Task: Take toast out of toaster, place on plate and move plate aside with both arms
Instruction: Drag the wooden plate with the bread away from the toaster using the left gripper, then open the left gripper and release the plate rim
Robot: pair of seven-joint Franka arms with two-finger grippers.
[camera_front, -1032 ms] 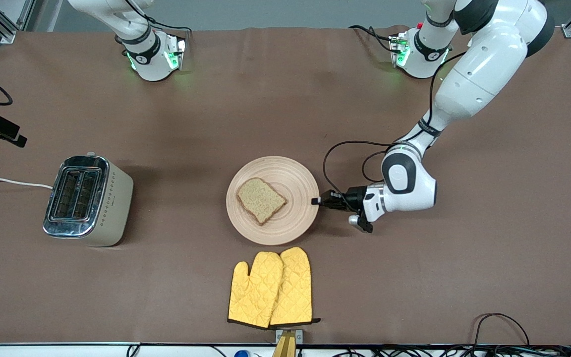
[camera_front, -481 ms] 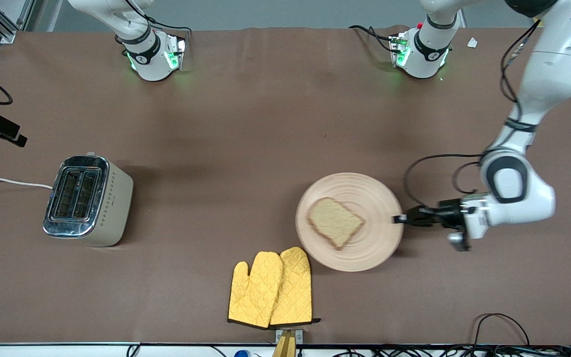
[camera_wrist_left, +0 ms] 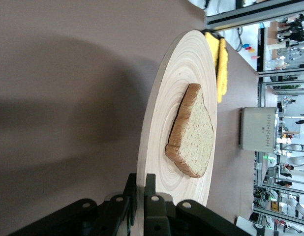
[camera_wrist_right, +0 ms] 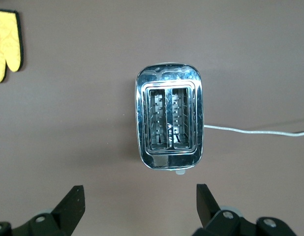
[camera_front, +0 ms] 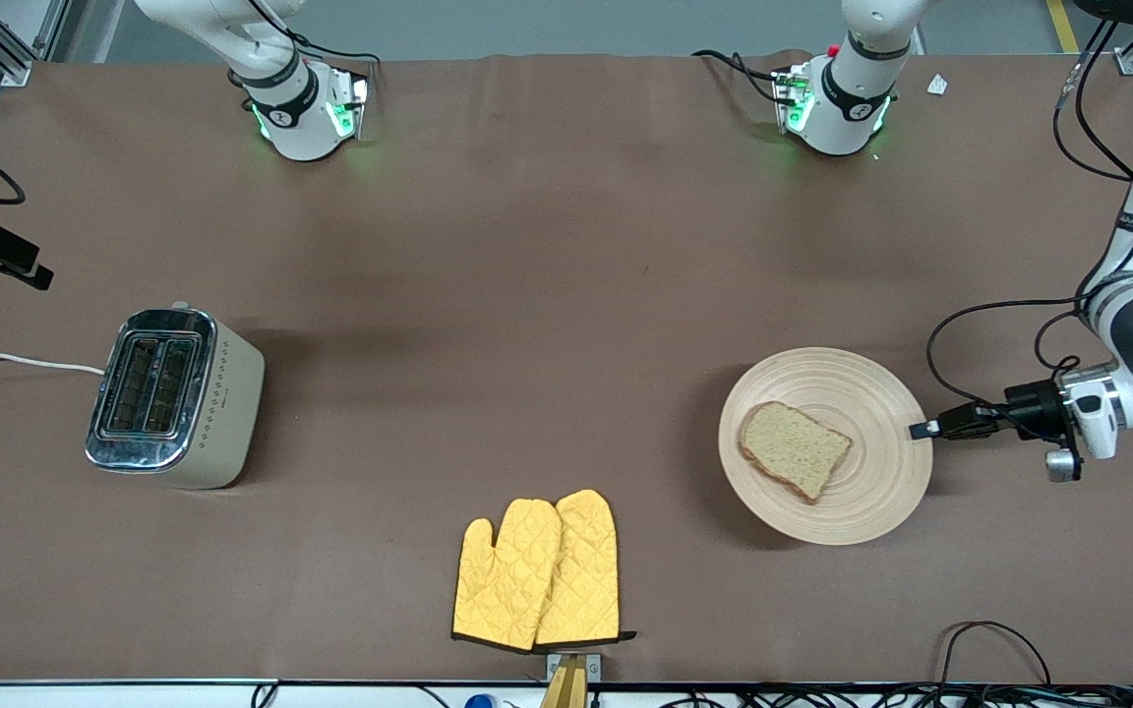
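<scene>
The plate is held up over the table toward the left arm's end, with the toast lying flat on it, a little off centre. The left gripper reaches in low from the table's end, its jaws pinching the plate's rim; in the left wrist view the two black fingers close on the edge of the plate, one above and one below, with the toast just past them.

A pair of yellow oven mitts lies near the table's front edge, nearer to the front camera than the plate and well apart from it. The toaster stands toward the right arm's end of the table, its two slots empty.

The right gripper waits high over the toaster, its jaws spread wide and holding nothing.
</scene>
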